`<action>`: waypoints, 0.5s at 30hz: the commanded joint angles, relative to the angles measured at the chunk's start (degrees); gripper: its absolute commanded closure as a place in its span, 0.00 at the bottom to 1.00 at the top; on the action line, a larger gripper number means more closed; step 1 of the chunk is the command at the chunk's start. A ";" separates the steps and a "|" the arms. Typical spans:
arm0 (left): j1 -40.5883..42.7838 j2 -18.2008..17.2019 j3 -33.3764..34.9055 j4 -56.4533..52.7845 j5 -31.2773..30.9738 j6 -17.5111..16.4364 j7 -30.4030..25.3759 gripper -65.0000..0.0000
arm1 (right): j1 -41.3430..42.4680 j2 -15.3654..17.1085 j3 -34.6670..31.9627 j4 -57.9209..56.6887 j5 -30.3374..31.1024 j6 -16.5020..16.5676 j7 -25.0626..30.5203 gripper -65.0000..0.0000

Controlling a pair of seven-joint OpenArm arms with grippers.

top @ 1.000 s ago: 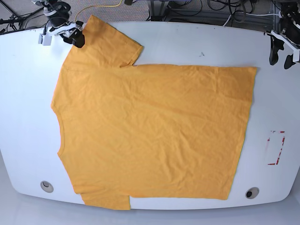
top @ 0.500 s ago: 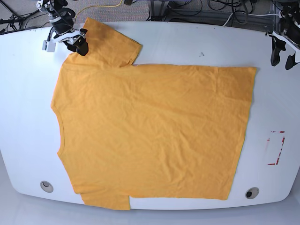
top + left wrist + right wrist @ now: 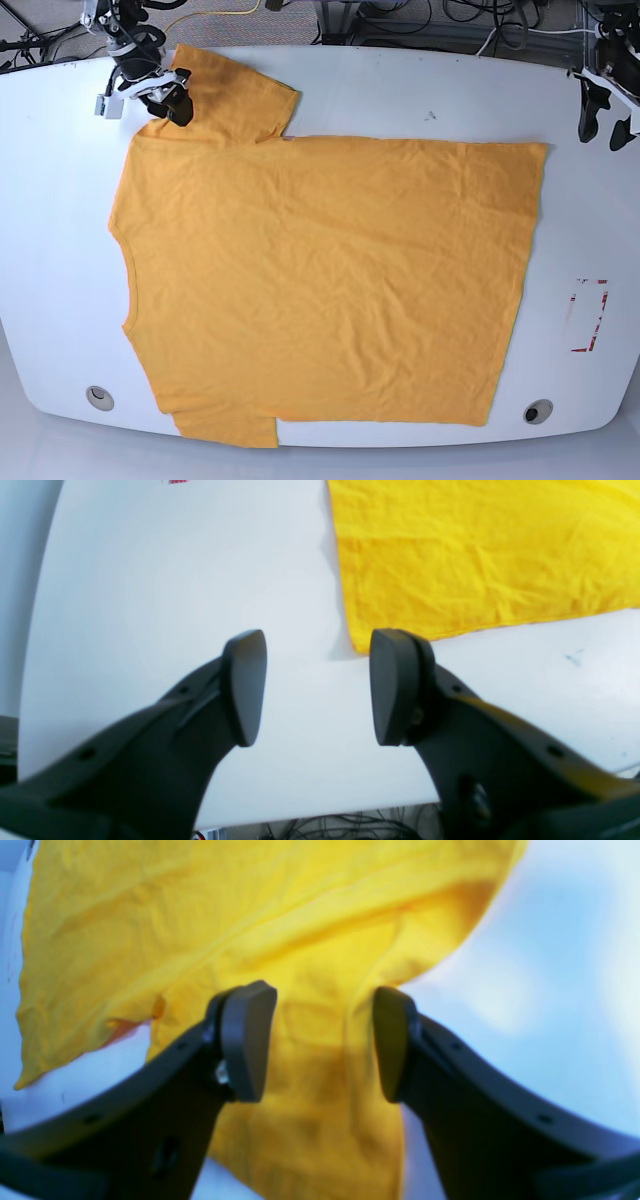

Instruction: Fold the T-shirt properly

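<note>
Over the T-shirt (image 3: 330, 280) sleeve, right pincer (image 3: 170, 100).

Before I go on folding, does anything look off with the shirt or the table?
Nothing damaged or spilled. The T-shirt lies spread out but wrinkled, and its near sleeve hangs over the table edge. The far sleeve is bunched beside the open right hand.

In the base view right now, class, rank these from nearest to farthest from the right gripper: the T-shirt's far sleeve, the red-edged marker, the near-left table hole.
1. T-shirt's far sleeve: directly at the right gripper, far-left corner.
2. Near-left table hole: at the front edge, same side.
3. Red-edged marker: across the table, right side.
</note>
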 commanded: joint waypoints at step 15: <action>-0.09 -0.87 -0.79 0.92 -0.71 0.06 -0.88 0.52 | -2.97 0.01 -2.34 0.33 -0.76 -0.33 -1.47 0.49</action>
